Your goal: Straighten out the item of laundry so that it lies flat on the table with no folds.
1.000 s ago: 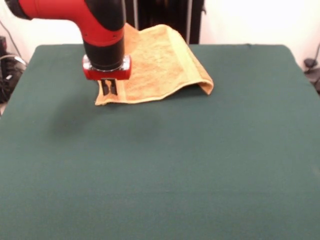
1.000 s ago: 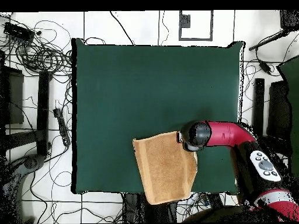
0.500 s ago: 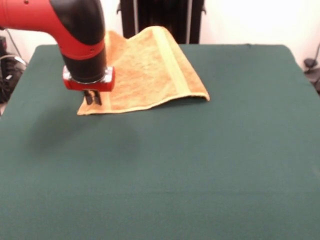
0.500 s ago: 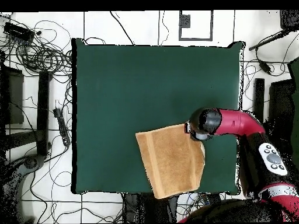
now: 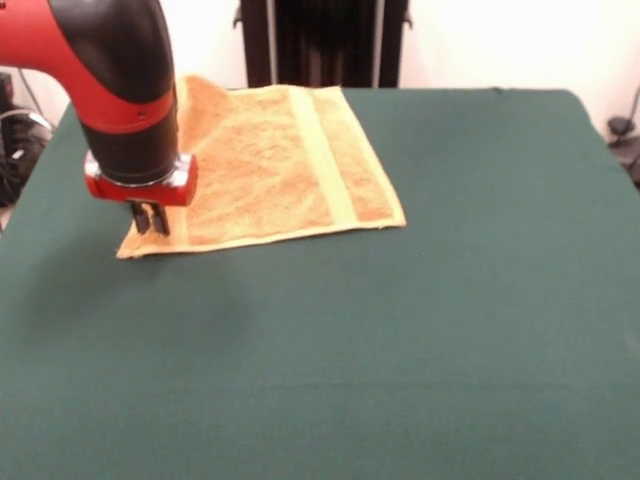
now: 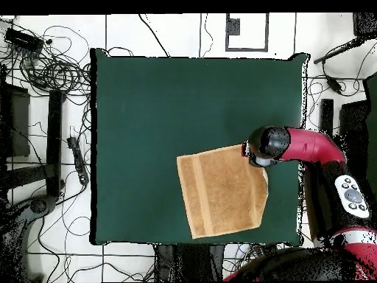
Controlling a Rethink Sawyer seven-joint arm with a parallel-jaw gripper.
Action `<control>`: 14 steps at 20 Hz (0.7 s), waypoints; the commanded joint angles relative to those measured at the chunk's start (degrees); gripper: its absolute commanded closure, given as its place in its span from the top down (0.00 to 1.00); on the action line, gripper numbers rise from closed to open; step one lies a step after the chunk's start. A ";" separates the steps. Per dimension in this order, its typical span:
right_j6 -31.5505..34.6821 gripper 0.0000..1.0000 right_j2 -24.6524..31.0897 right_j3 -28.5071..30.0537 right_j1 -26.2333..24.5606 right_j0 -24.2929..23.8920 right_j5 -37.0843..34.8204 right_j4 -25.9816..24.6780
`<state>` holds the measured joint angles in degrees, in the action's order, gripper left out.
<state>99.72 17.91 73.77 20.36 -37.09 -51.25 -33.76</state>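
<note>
The orange-yellow towel (image 5: 265,165) lies spread on the dark green table (image 5: 400,330), near the table's far left in the front view. It looks nearly flat, with a woven band running across it. In the overhead view the towel (image 6: 221,193) sits near the table's bottom edge, right of centre. My gripper (image 5: 150,222) is shut on the towel's near left corner, low at the cloth. In the overhead view the arm's head (image 6: 266,144) covers that corner. No tag shows.
Cables (image 6: 51,66) and stands lie on the floor left of the table in the overhead view. A dark post (image 5: 322,40) stands behind the table's far edge. The towel's far edge lies close to the table's edge.
My gripper has dragged the towel's corner to the left and nearer in the front view. The raised fold on the towel's right side has flattened out.
</note>
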 commanded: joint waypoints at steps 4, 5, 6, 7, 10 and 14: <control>-11.51 0.00 6.71 -5.21 -0.02 1.83 -1.84 0.81; -11.29 0.00 6.60 -5.44 0.03 2.04 -2.10 0.85; -11.20 0.00 6.56 -6.02 0.05 2.31 -2.70 0.98; -11.12 0.00 6.54 -6.28 0.11 2.49 -3.04 1.08; -10.75 0.00 6.57 -6.61 0.32 2.80 -3.45 1.37; -10.89 0.00 6.49 -6.83 0.16 2.89 -3.46 1.30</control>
<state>99.72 17.93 70.13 19.75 -36.83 -51.78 -33.76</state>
